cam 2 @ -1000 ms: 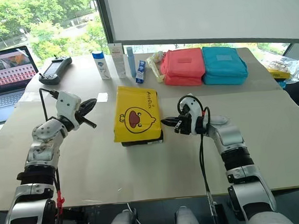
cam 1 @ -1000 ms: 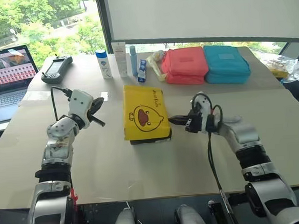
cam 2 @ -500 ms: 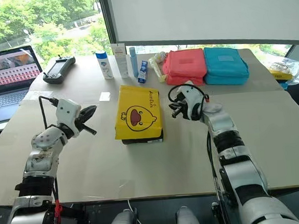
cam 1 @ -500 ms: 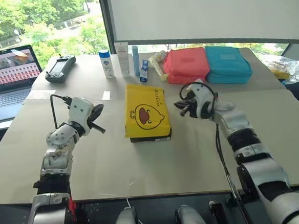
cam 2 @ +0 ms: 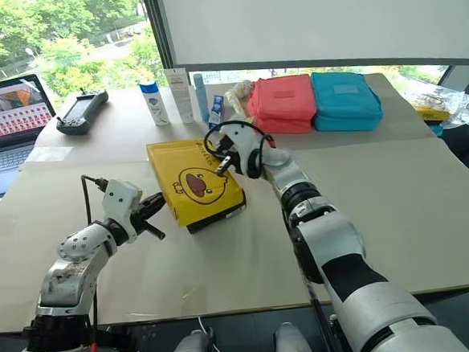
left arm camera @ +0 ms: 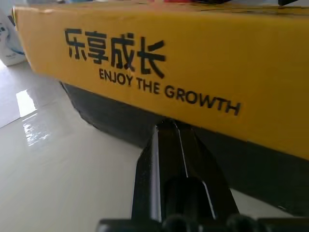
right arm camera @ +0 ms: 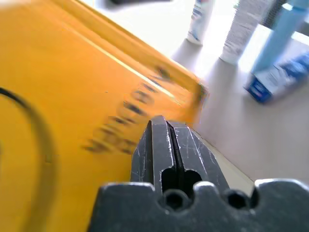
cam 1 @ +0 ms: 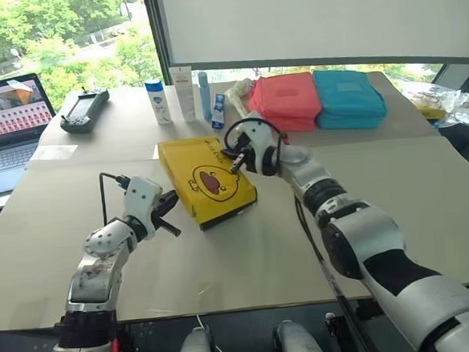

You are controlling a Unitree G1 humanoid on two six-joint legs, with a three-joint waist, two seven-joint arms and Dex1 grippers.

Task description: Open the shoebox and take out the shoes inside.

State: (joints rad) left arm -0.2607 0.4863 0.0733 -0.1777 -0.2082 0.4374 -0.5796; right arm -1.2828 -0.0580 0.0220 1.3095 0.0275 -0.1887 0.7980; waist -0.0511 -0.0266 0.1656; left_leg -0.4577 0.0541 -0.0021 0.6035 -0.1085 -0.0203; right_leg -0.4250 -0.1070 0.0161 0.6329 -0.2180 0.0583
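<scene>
You see the shoebox (cam 1: 207, 180) lid still on; no shoes are out. Both pincers are closed empty: left pincer (cam 1: 169, 205) at its 8 o'clock side, right pincer (cam 1: 235, 161) over the lid.

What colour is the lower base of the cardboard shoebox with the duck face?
Dark, almost black base, clearest in the left wrist view.

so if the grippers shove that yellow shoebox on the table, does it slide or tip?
Probably slides: the shoebox lies low and flat on the smooth, glossy table. Its cardboard lid looks stiff. It likely pivots under an off-centre push.
</scene>
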